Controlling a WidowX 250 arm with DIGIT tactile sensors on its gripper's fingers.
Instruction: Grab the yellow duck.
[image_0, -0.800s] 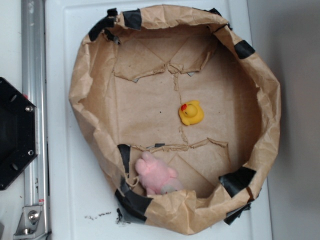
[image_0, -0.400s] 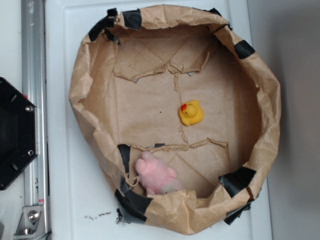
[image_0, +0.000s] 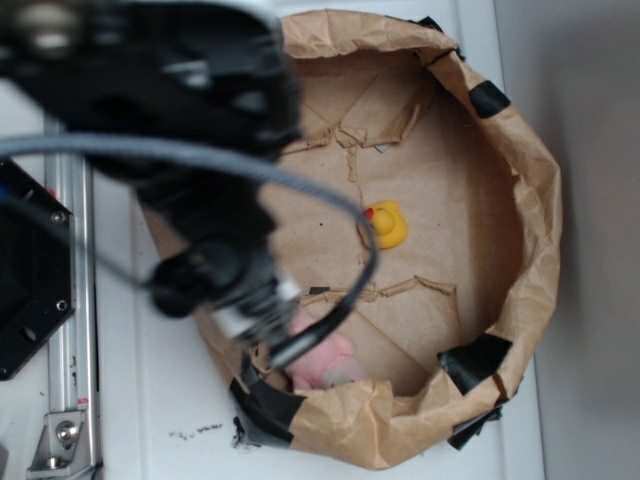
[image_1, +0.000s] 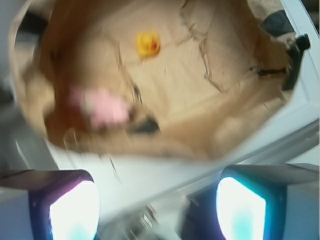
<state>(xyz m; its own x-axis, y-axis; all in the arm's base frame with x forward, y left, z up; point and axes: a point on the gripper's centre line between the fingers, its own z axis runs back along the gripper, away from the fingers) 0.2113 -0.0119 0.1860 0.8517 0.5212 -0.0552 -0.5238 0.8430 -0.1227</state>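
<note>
The yellow duck (image_0: 386, 224) is small and glossy with an orange-red beak, and sits on the floor of the brown paper bin (image_0: 535, 200), right of centre. In the wrist view it is far off, at the top (image_1: 148, 43). My black arm reaches in from the upper left, blurred, covering the bin's left half. My gripper (image_0: 265, 335) hangs over the bin's lower-left wall, well left of the duck. In the wrist view the gripper (image_1: 157, 210) shows two pads wide apart with nothing between them.
A fuzzy pink plush (image_0: 325, 365) lies against the bin's near wall, partly behind the gripper; it also shows in the wrist view (image_1: 102, 107). Black tape patches (image_0: 475, 360) mark the crumpled rim. An aluminium rail (image_0: 70, 330) and a black base (image_0: 30, 290) stand at the left.
The arm was out of the exterior view before and has swung in from the upper left, now covering the bin's left side. The duck and the plush have not moved.
</note>
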